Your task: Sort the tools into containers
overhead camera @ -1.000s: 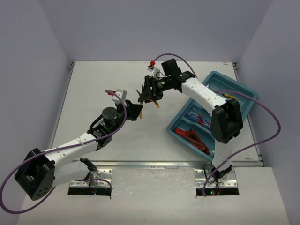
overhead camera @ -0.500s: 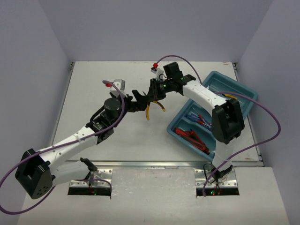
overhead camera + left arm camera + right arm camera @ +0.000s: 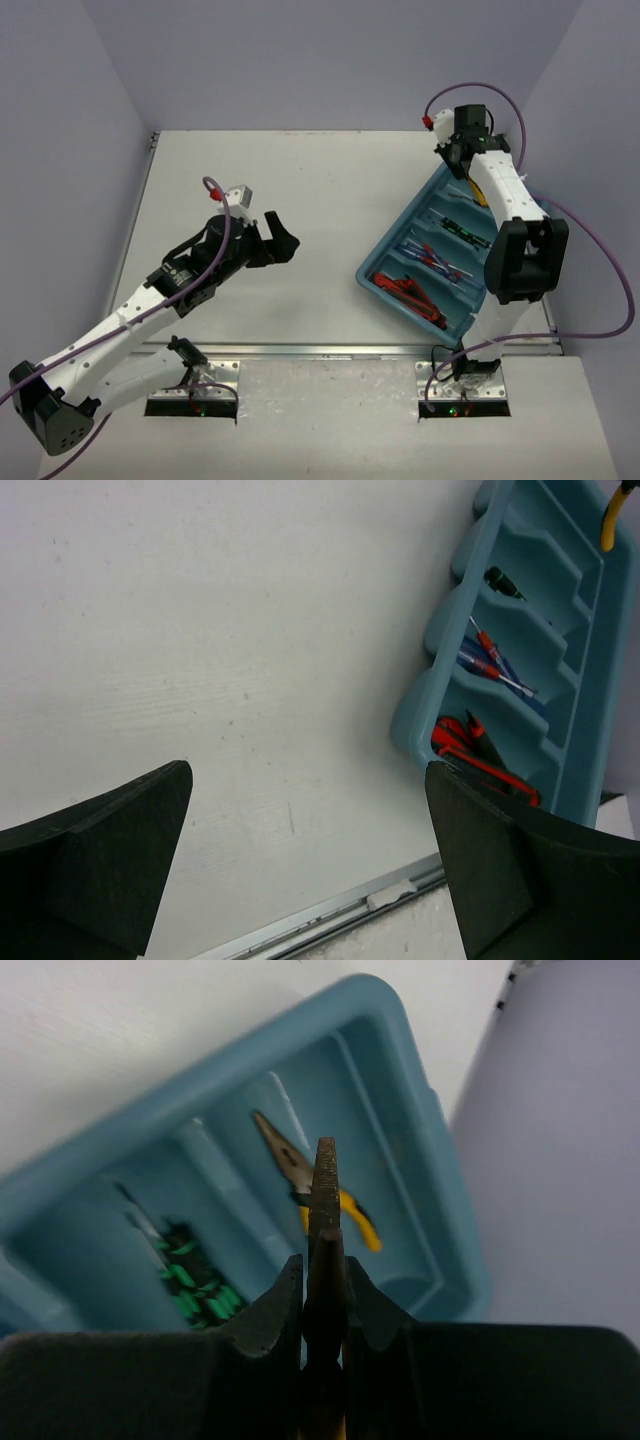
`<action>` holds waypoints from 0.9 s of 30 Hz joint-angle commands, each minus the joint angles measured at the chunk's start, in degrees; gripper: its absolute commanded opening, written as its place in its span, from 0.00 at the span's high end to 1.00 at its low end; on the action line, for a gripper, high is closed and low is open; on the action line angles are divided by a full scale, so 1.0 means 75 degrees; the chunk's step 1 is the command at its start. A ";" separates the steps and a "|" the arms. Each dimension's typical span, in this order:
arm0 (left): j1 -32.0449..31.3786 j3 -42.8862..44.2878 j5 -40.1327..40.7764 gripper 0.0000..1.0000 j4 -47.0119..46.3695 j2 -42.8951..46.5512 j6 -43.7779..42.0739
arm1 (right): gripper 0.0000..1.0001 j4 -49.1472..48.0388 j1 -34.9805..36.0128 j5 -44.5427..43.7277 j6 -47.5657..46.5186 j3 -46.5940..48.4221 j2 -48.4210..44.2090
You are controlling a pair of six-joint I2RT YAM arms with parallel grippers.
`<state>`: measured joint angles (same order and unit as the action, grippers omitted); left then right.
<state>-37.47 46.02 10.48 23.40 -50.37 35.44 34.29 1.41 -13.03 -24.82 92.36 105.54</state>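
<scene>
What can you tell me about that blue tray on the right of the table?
The tray is teal-blue plastic with rounded corners, lying flat and askew on the white table. Its long parallel compartments hold, going away from the arms, red-handled tools, blue-handled screwdrivers, black-green screwdrivers and yellow-handled pliers. The right gripper holds a second pair of pliers above it.
</scene>
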 commanded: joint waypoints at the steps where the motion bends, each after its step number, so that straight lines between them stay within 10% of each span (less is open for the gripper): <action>1: -0.0031 0.0389 -0.0318 0.00 0.1186 0.0551 -0.0869 | 1.00 -0.1232 0.0076 -0.1396 -0.2853 -0.0702 -0.0314; 10: -0.0031 0.0086 0.0042 0.00 0.1316 0.0874 -0.1520 | 0.97 -0.1717 -0.0229 -0.1779 -0.3546 -0.0372 0.0868; 18: -0.0036 -0.0024 0.0071 0.00 0.1193 0.0945 -0.1526 | 0.36 -0.1840 -0.0528 -0.2059 -0.3298 -0.0219 0.1189; 20: -0.0043 -0.0030 0.0154 0.00 0.1149 0.0917 -0.1526 | 0.05 -0.1668 -0.0518 -0.2070 -0.3094 -0.0067 0.1108; 27: 0.0285 0.0033 0.0678 0.00 0.1068 0.0768 -0.1484 | 0.01 -0.0097 -0.0493 -0.1417 -0.0394 0.0603 0.0123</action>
<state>-37.33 45.84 12.20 33.51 -44.37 24.53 27.76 -2.74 -26.71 -43.02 91.69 115.21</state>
